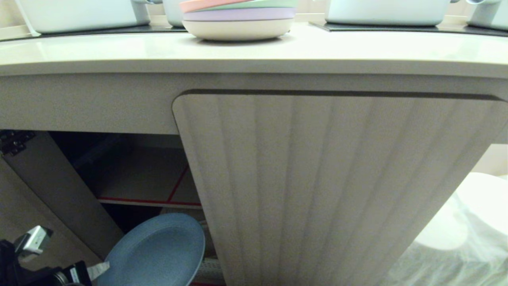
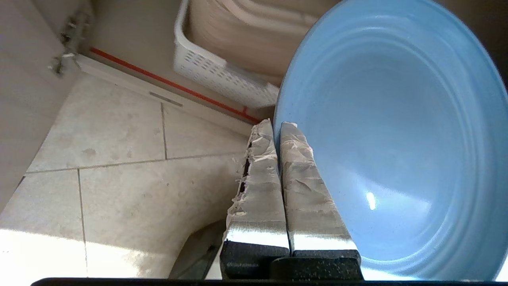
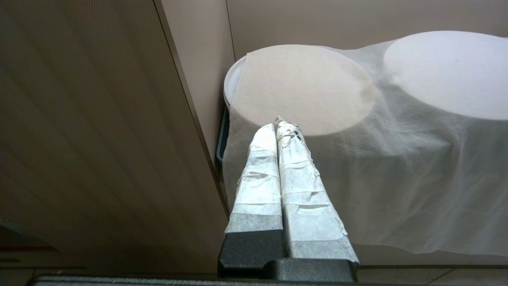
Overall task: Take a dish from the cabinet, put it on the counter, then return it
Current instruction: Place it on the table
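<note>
The light-blue dish (image 1: 158,250) hangs tilted in front of the cabinet's open left bay, low in the head view. My left gripper (image 1: 99,270) is shut on its rim. In the left wrist view the taped fingers pinch the dish (image 2: 397,139) at its edge, left gripper (image 2: 278,125) above the tiled floor. The cabinet (image 1: 337,178) has its ribbed right door closed, and its left door (image 1: 51,186) stands open. The cream counter (image 1: 254,51) runs across above. My right gripper (image 3: 279,125) is shut and empty, parked beside the closed door.
A stack of pastel plates (image 1: 238,18) sits on the counter between white pots (image 1: 79,14). A red-edged shelf (image 1: 151,201) shows inside the open bay. A white slotted basket (image 2: 222,71) stands inside the cabinet. Cloth-covered round things (image 3: 397,99) stand to the right.
</note>
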